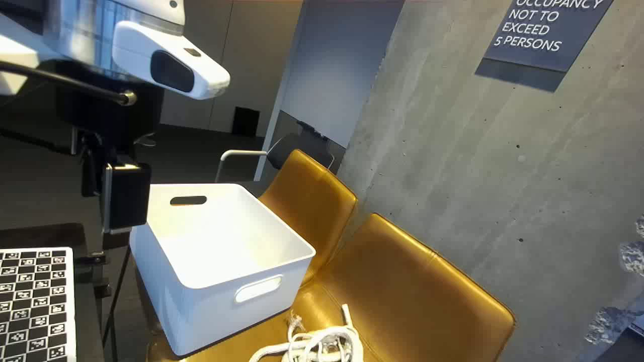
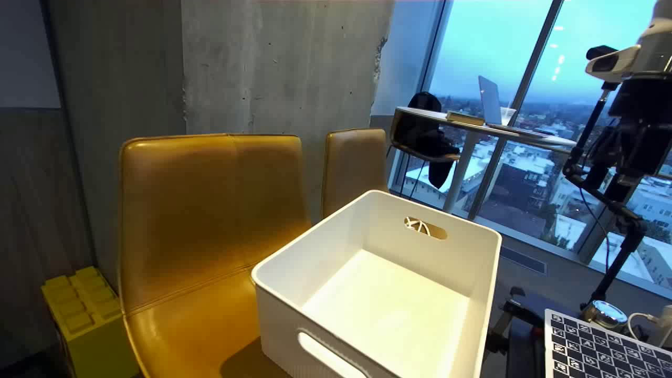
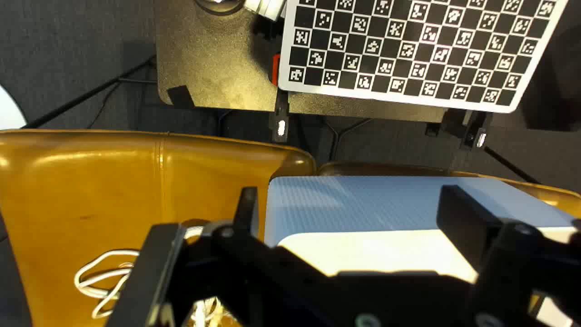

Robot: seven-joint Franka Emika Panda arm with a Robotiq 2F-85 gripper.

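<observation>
My gripper (image 3: 350,202) stands open in the wrist view, its black fingers (image 3: 467,222) wide apart with nothing between them. Below it lies a white plastic bin (image 3: 354,218), whose near side wall looks bluish. In an exterior view the gripper (image 1: 113,211) points down beside the left rim of the bin (image 1: 221,314); whether it touches cannot be told. The bin (image 2: 281,328) sits upright across the tan chairs, its bare white floor showing and oval handle holes in its ends. A coiled white cord (image 1: 327,347) rests on the chair seat close by; part of it is hidden in the wrist view.
Tan leather chairs (image 1: 412,281) back onto a concrete wall (image 1: 478,176). A dark table edge carries a checkered marker board (image 3: 408,50). A black camera stand (image 2: 625,247) rises near the arm. Behind are a table with a laptop (image 2: 491,102) and a yellow block (image 2: 86,320).
</observation>
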